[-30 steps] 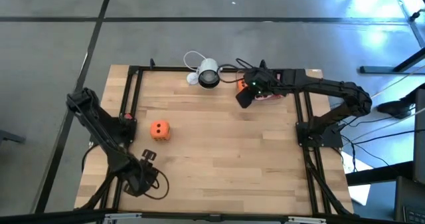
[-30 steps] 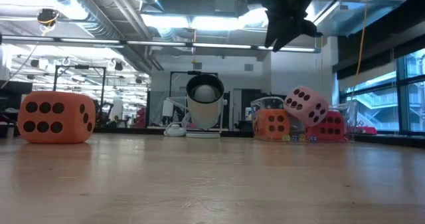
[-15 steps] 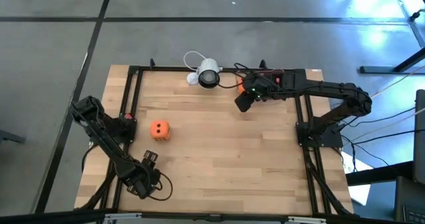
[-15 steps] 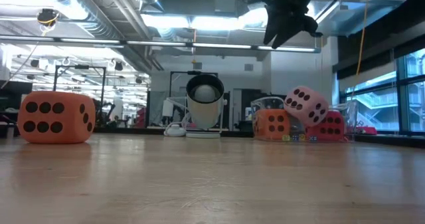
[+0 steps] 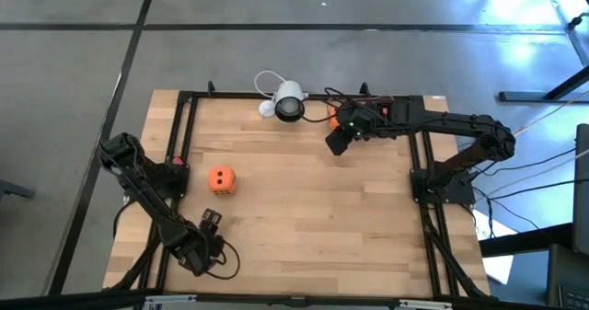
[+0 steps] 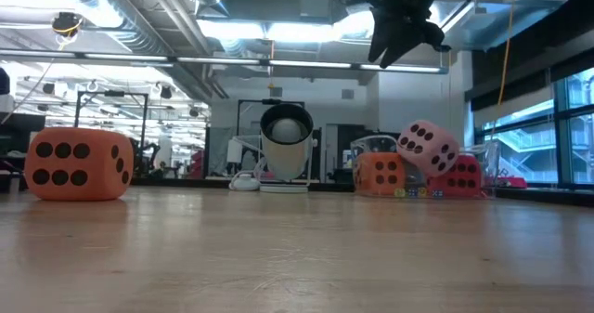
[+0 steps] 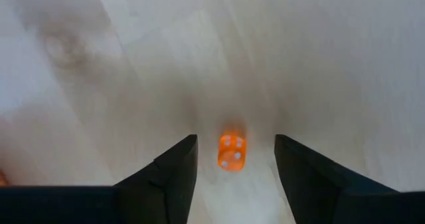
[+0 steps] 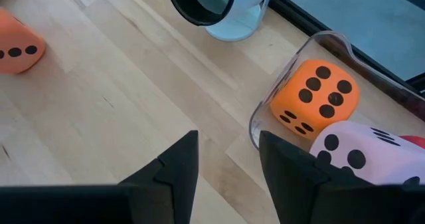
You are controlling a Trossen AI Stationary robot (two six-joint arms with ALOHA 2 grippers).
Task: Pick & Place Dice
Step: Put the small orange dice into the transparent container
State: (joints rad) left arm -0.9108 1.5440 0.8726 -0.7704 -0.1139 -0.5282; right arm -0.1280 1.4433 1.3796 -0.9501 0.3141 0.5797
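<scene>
A tiny orange die [image 7: 231, 151] lies on the wooden table between the fingers of my left gripper [image 7: 236, 159]. That gripper points down at the table's near left [image 5: 198, 246], open, with a finger on either side of the die and no touch showing. A big orange die [image 5: 221, 179] [image 6: 79, 164] rests on the table at the left. My right gripper [image 8: 226, 157] [image 5: 338, 137] hangs open and high over the far right, holding nothing. Beside it a clear container [image 8: 292, 64] holds an orange die [image 8: 312, 98], a pink die [image 8: 358, 151] and a red die [image 6: 459, 176].
A white round lamp [image 5: 288, 103] [image 6: 286, 146] with its cable stands at the table's far edge. A black frame rail [image 5: 184, 131] runs along the table's sides. Bare wood [image 5: 313, 209] lies across the middle and the near right.
My left gripper has sunk a little toward the table at the near left, still pointing down. The dice and the container have kept their places.
</scene>
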